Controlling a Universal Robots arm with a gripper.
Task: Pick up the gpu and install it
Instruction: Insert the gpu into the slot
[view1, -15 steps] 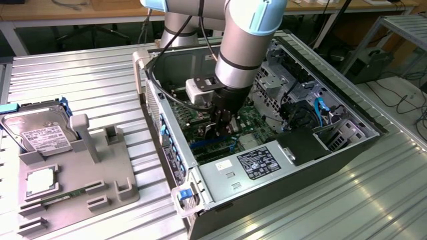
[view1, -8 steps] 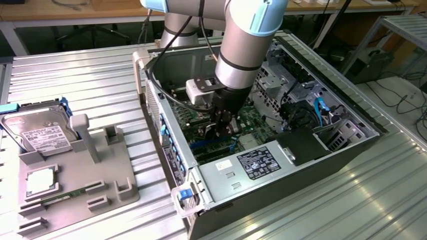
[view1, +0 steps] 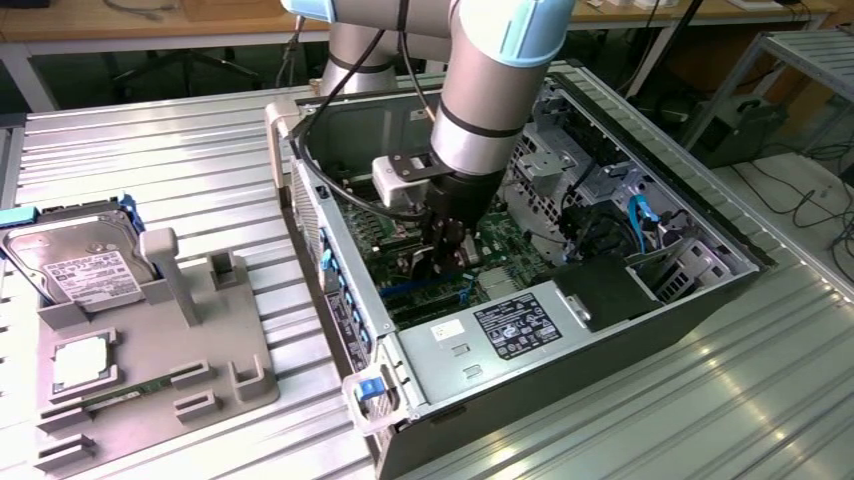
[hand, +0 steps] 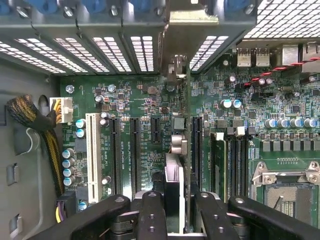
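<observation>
Black gripper (hand: 176, 212) fingers (hand: 151, 215) fill the wrist view's foreground, closed part-way on the gpu (hand: 176, 165), which is seen edge-on and stands upright between them, its silver end bracket (hand: 197, 22) reaching the slotted rear wall of the computer case (hand: 75, 50). Beneath lies the green motherboard (hand: 150, 107), with black expansion slots (hand: 135, 150) on either side of the card, a white slot (hand: 91, 152) beyond, and an empty processor socket (hand: 287, 192) near the board's edge. In the exterior view the arm (view1: 487, 100) reaches down into the open case (view1: 694, 300), the gripper (view1: 451, 245) just above the motherboard (view1: 501, 235). Near the tabletop's edge at the exterior view's left, a grey holder (view1: 200, 350) carries a hard drive (view1: 83, 278) and a memory stick (view1: 127, 392).
</observation>
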